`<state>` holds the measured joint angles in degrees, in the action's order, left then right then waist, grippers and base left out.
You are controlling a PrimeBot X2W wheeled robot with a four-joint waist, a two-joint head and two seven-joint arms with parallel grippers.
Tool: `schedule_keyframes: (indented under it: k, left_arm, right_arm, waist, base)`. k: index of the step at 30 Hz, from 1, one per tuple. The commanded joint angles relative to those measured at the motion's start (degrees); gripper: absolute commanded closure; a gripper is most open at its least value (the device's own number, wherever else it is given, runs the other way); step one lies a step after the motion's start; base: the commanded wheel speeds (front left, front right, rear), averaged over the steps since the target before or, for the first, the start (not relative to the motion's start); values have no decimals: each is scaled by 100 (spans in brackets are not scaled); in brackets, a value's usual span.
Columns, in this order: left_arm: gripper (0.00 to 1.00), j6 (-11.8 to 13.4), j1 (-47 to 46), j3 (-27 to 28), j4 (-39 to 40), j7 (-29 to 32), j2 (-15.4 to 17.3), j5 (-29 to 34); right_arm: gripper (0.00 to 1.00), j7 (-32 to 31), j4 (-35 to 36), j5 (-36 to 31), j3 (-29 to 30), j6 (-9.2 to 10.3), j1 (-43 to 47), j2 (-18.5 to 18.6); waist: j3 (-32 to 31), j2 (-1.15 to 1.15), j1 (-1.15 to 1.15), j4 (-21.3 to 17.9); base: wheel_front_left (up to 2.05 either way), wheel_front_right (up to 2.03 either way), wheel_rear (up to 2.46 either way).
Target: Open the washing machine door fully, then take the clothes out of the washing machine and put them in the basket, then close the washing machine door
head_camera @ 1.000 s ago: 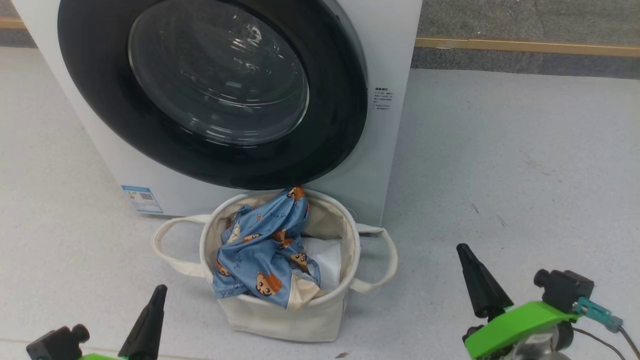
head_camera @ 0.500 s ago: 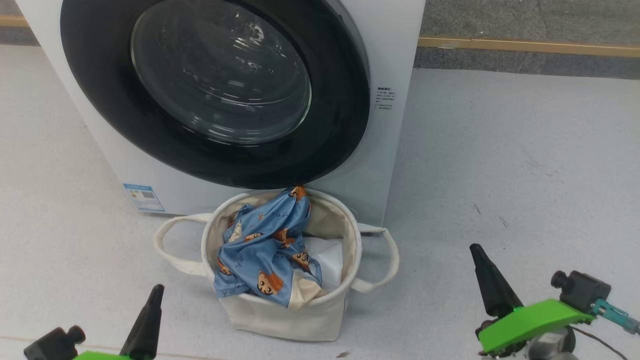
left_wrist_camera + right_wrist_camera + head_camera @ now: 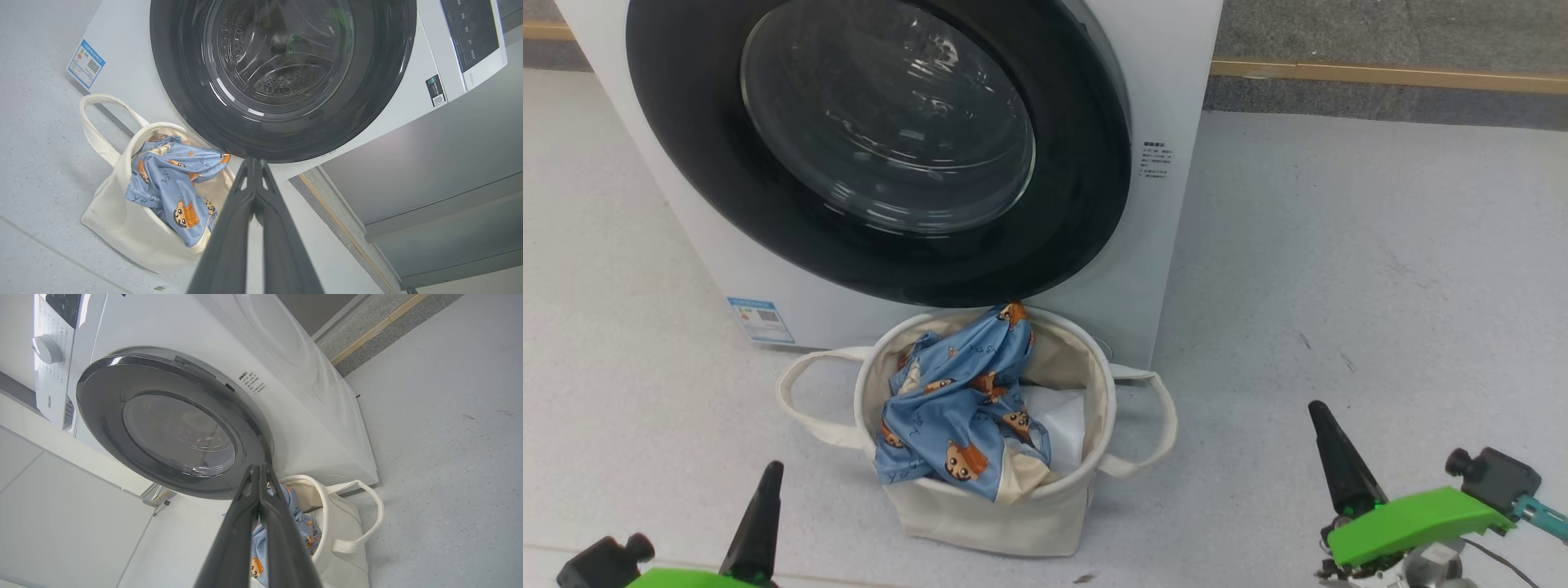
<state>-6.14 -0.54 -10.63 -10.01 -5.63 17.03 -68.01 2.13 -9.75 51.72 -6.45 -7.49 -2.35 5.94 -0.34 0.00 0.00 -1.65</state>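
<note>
Blue bear-print fabric clothes (image 3: 960,408) lie in the round cream canvas basket (image 3: 988,514) below the shut black-rimmed glass door (image 3: 694,163). Both arms' jaws sit pressed together, empty.

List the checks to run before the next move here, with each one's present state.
1. Washing machine door closed on the washing machine: ok; latch cannot tell.
2. Clothes in the basket: ok.
3. Clothes clear of the door: cannot tell; a corner rises to its lower rim.
4. Drum empty, seen through the door: ok.
5. Left gripper shut, empty: ok.
6. Right gripper shut, empty: ok.
</note>
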Motion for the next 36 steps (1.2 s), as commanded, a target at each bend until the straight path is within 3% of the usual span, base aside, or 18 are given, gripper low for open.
schedule_keyframes:
  k: [1,36]
  left_arm:
    - [100,-57,-321,233,122,53,7,-140]
    - [100,-97,-440,930,-145,596,-677,-1363]
  right_arm:
    - [100,-38,142,214,38,-1,-292,-6]
    - [100,-379,-145,2268,583,0,-329,-86]
  waist:
    - [2,0,0,5]
    - [28,0,0,87]
  base:
    - [0,0,0]
    - [0,0,0]
